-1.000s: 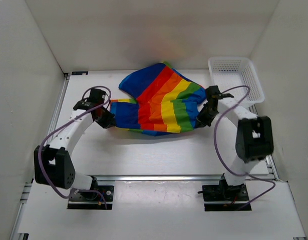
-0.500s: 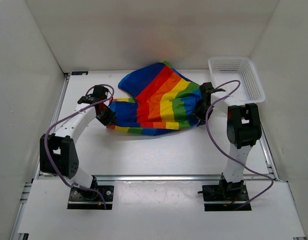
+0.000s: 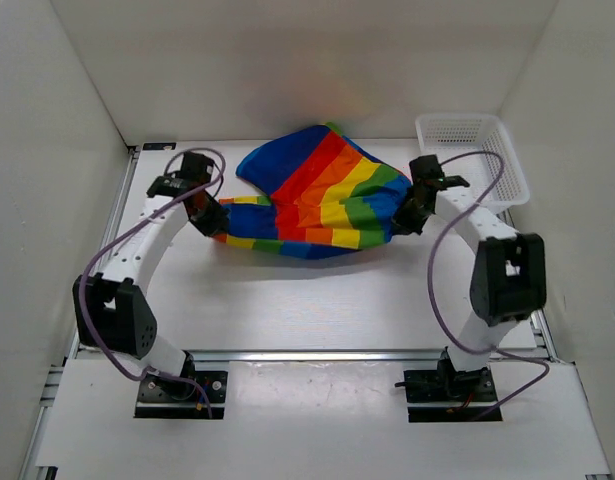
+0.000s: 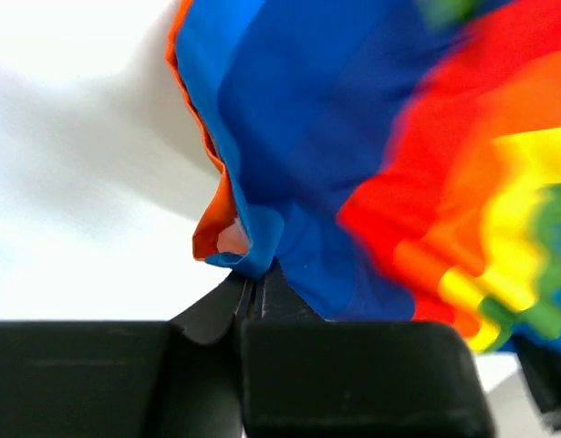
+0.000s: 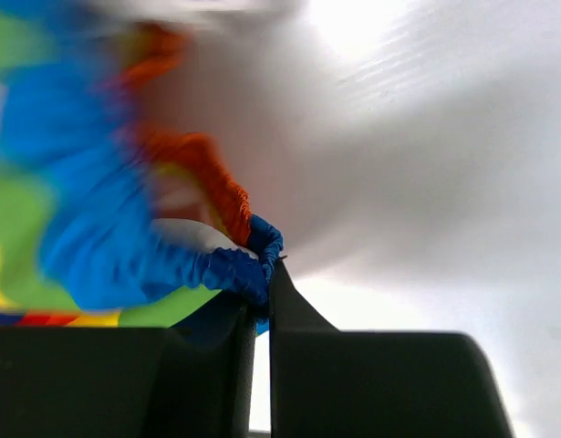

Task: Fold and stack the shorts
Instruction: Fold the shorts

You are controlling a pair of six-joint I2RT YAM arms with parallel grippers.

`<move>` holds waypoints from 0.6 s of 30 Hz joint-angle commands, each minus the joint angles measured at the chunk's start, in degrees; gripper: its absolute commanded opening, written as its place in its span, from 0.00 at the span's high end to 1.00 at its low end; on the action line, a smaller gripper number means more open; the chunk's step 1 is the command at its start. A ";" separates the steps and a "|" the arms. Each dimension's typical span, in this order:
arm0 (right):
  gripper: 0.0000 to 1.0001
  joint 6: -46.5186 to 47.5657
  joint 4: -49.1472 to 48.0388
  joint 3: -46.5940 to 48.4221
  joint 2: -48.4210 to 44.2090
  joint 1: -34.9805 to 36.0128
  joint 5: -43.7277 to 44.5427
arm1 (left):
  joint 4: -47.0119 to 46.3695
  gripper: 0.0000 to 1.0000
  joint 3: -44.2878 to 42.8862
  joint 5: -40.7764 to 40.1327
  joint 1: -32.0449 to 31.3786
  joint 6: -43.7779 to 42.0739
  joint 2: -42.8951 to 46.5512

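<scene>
Mid-fold, we reckon: left gripper (image 3: 209, 216) is pinched onto the left corner of the shorts (image 3: 317, 200), which sprawl across the frame's upper middle, and right gripper (image 3: 405, 218) clamps the right corner. Next we need both carrying it over evenly.

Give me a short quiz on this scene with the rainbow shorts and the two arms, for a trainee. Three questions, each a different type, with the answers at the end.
1. Fill the gap: the basket stands at the far ___ corner of the table.
2. What is the left gripper shut on? A: the basket. B: an edge of the shorts. C: nothing.
3. True or false: the right gripper is open and clear of the shorts.

Key
1. right
2. B
3. False; it pinches an edge of the shorts too.
</scene>
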State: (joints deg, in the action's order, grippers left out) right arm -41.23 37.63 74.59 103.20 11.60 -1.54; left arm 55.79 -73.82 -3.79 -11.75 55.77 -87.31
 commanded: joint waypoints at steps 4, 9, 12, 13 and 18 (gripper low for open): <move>1.00 4.32 9.21 7.58 -20.21 0.18 5.84 | 7.40 0.89 -18.79 -5.79 2.78 -3.47 10.22; 1.00 8.96 15.54 12.15 -30.05 0.18 5.33 | 11.17 0.89 -32.41 -6.93 5.59 -6.37 16.46; 1.00 10.73 19.32 16.19 -35.67 0.18 4.71 | 13.90 0.89 -42.96 -7.63 6.21 -7.77 17.70; 1.00 11.95 21.33 17.51 -37.00 0.18 4.18 | 15.30 0.89 -45.51 -8.42 6.21 -7.78 18.48; 1.00 17.58 26.88 27.26 -42.54 0.18 -5.11 | 18.03 0.89 -59.31 -10.53 6.74 -9.45 21.03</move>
State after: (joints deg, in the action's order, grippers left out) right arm -32.38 54.57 97.84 63.20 14.00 -10.46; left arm 71.59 -127.13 -2.26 -8.03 49.43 -68.55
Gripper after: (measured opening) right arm 0.059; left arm 0.120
